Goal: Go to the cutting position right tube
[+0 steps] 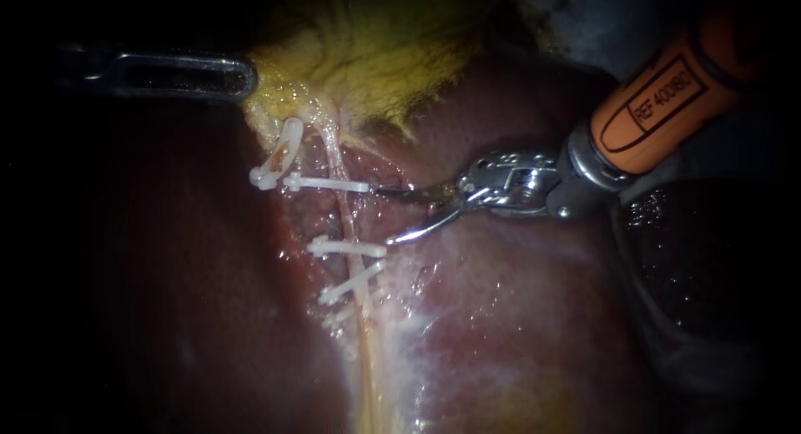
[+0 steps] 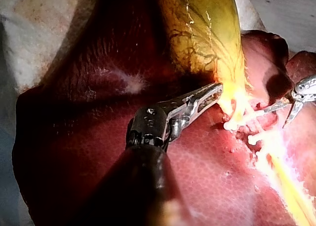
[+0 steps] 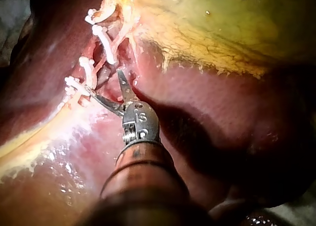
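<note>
While the right instrument [image 1: 384, 215] holds its blade-like jaws apart just beside the right tube [image 1: 344, 217], the tube is not yet between them. It runs pale from gallbladder [image 1: 375, 58] down over liver [image 1: 517, 317]. The bare stretch lies between upper clip [image 1: 329, 184] and lower clip [image 1: 346, 249]. Upper jaw tip sits at the upper clip's end.

Risks, as I judge them:
- Advancing may snag or loosen a clip.
- Tilted entry may straddle a clip rather than bare tube.
- Deep tips may nick liver.

Left instrument [image 1: 238, 77] has its jaws seemingly closed on the gallbladder's edge. A slip there would slacken the tube.
</note>
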Robot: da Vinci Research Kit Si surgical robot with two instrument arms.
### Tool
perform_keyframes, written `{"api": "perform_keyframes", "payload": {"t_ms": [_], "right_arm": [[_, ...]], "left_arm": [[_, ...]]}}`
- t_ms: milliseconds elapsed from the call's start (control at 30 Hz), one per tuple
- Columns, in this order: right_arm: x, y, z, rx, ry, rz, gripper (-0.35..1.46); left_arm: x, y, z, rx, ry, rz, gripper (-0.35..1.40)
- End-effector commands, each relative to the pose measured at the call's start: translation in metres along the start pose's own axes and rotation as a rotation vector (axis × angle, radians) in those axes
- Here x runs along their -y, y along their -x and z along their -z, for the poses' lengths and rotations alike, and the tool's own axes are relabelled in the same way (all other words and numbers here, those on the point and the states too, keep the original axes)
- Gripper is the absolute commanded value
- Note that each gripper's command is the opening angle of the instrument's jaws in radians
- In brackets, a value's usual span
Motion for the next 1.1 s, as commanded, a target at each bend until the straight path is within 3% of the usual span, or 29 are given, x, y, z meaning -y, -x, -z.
{"api": "perform_keyframes", "payload": {"t_ms": [33, 300, 700, 1100], "right_arm": [[-0.0003, 0.0002, -0.0004, 0.004, -0.007, -0.009, 1.06], [-0.0016, 0.0016, -0.0025, 0.010, -0.046, -0.022, 1.06], [-0.0031, 0.0015, -0.0049, -0.078, -0.113, -0.066, 1.06], [-0.0035, 0.0006, -0.0068, -0.092, -0.210, -0.034, 0.93]], "left_arm": [[0.0000, 0.0000, 0.0000, 0.000, -0.001, 0.000, -0.35], [0.0000, 0.0000, 0.0000, 0.000, 0.000, 0.000, -0.35], [0.0000, 0.0000, -0.0001, 0.001, 0.003, 0.000, -0.35], [0.0000, 0.0000, -0.0002, 0.001, 0.003, 0.000, -0.35]]}}
